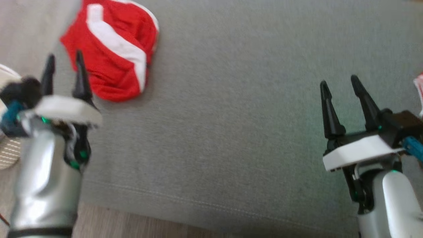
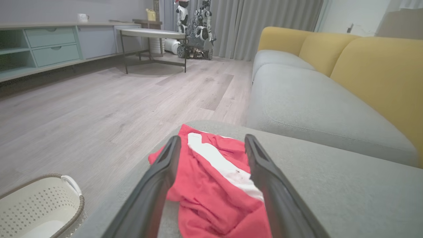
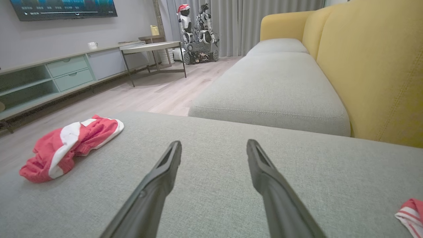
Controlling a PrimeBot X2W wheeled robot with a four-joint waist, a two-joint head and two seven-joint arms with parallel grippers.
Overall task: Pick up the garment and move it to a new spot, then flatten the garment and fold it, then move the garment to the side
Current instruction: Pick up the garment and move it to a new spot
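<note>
Red-and-white garment (image 1: pixel 112 53) lay crumpled at the far left of the grey seat cushion (image 1: pixel 231 115) in the head view, close to the cushion's left edge, with its long axis running away from the robot. The left gripper (image 1: pixel 65 56), jaws spread and empty, stood just short of it. The right gripper (image 1: pixel 339 80), likewise spread and empty, was well apart across bare cushion.

In the left wrist view the garment (image 2: pixel 214 178) lay directly ahead, framed by both fingers, with a basket (image 2: pixel 43 205) on the floor past the edge.

In the right wrist view it lay far to the left. The left arm was judged the better placed.
</note>
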